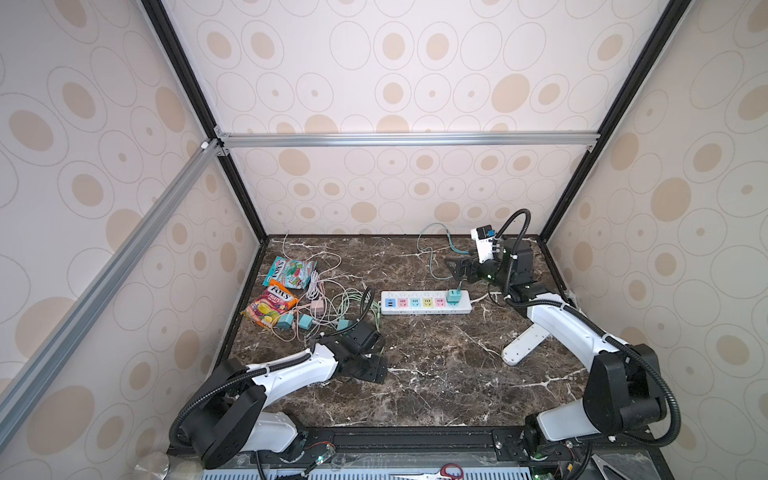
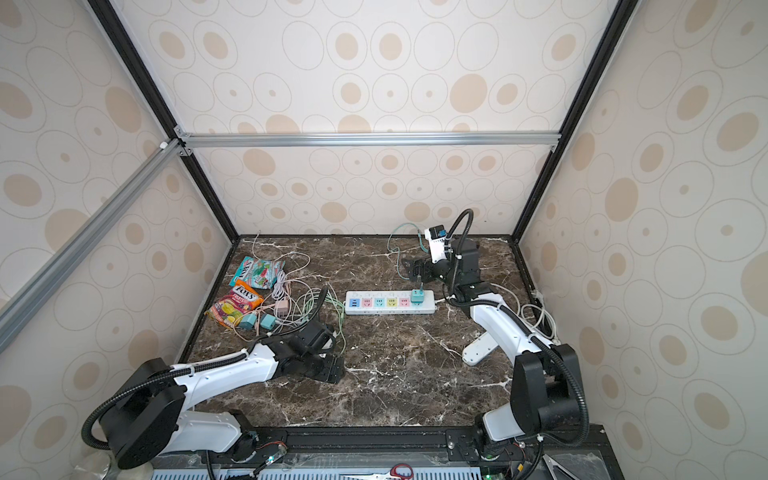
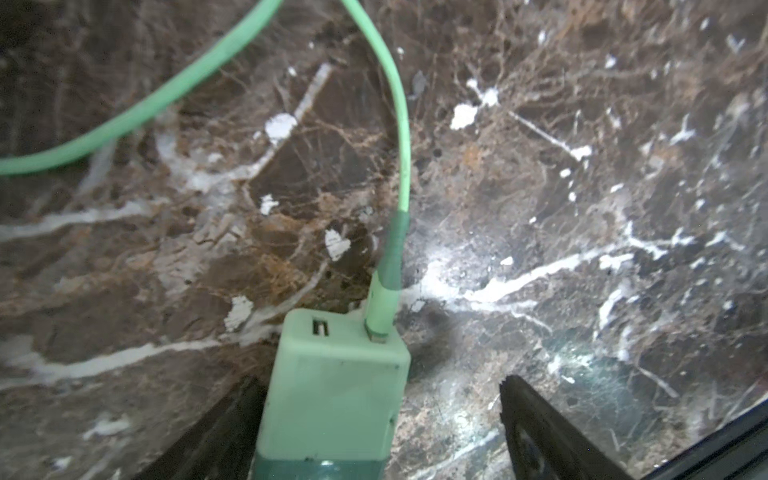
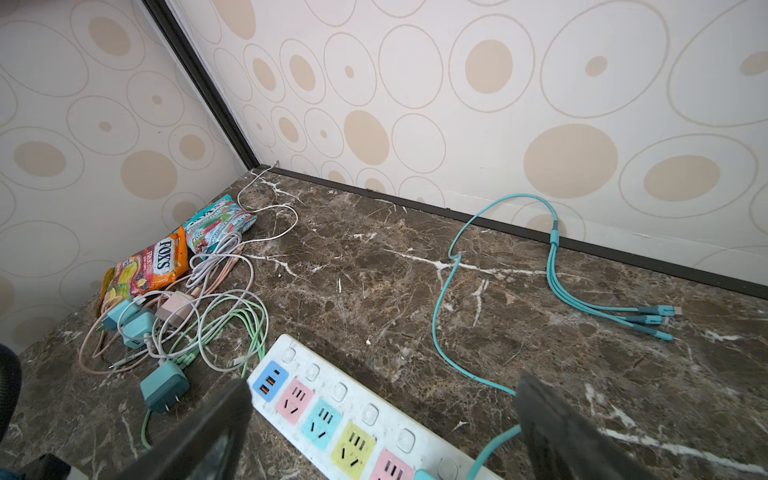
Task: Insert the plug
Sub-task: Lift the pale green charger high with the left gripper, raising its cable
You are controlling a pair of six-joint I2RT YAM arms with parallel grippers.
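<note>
Left gripper [image 3: 378, 384] around a mint green charger [image 3: 332, 390]
Its fingers are spread, one not touching it. The right gripper [image 4: 382, 384] is spread wide too, near the power strip [image 4: 340, 392].

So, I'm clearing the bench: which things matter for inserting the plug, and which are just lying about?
Job: green adapter inside the open left gripper; power strip; teal adapter plugged into it.
Lying about: candy bags; spare chargers and cables; scissors.
</note>
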